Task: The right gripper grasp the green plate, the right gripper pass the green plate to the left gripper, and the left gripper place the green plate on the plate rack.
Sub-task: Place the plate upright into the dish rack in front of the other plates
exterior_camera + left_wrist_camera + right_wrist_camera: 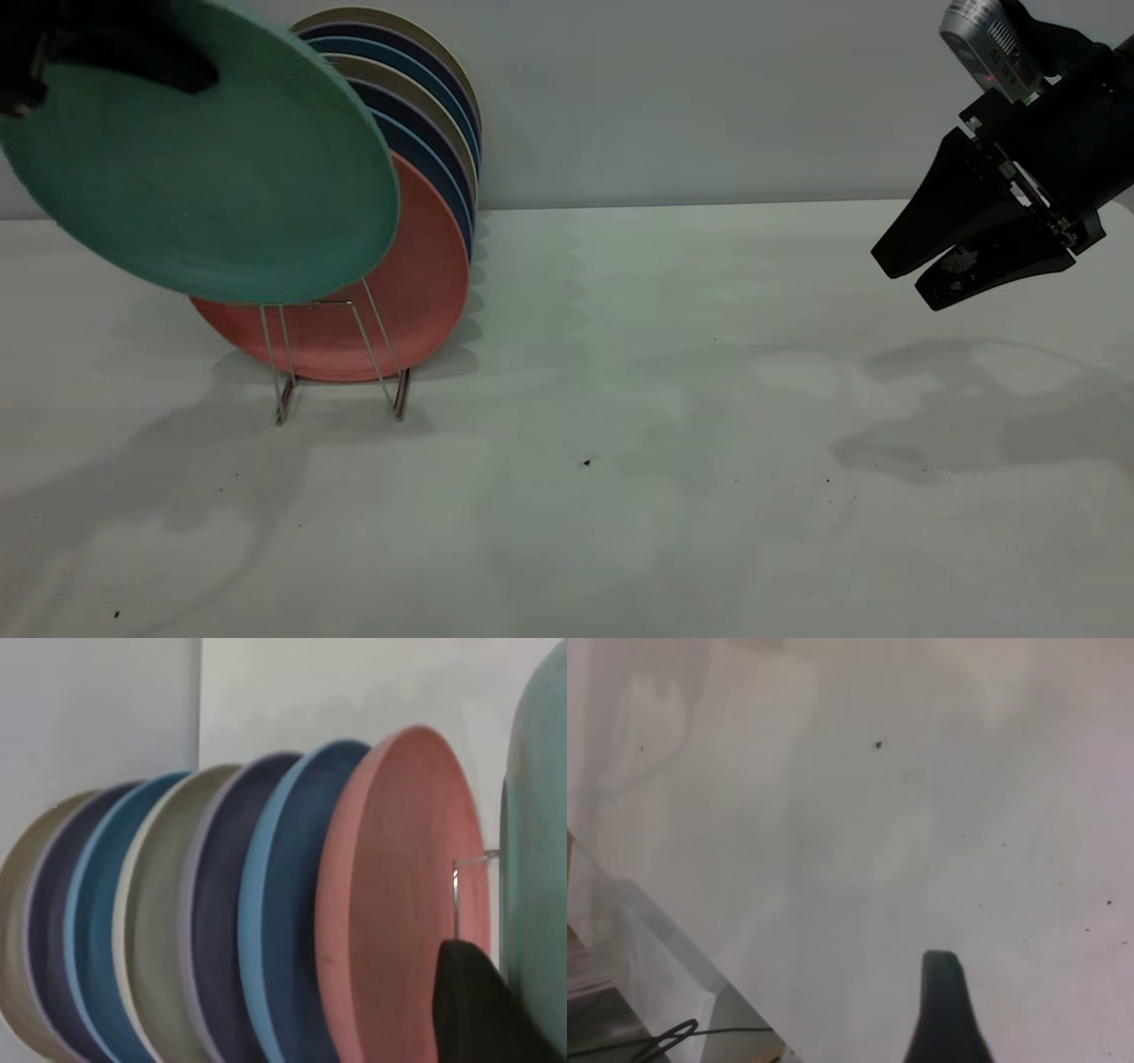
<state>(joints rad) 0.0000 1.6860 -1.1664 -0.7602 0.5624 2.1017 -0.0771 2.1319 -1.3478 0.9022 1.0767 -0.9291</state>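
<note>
Front slot of thin silver wire plate rack [341, 354] unfilled; its trapezoid loop stands bare before the upright salmon-pink plate [416, 292]. Round teal-green matte plate [204, 168], tilted, hangs over that slot, blocking approach from above. Blue and beige plates [425, 115] fill everything behind. White tabletop [664, 399] open toward black right gripper [904, 275], raised well apart.

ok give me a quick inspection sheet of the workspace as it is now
surface: white table, a few dark specks.
job's things: green plate held tilted above the plate rack, not yet slotted in.
clutter: salmon-pink plate at the rack's front, blue and beige plates behind it.
grippers: left pincer at the green plate's upper edge; right pincer empty, raised at right.
cables: nothing seen above the table.
surroundings: plain pale wall.
</note>
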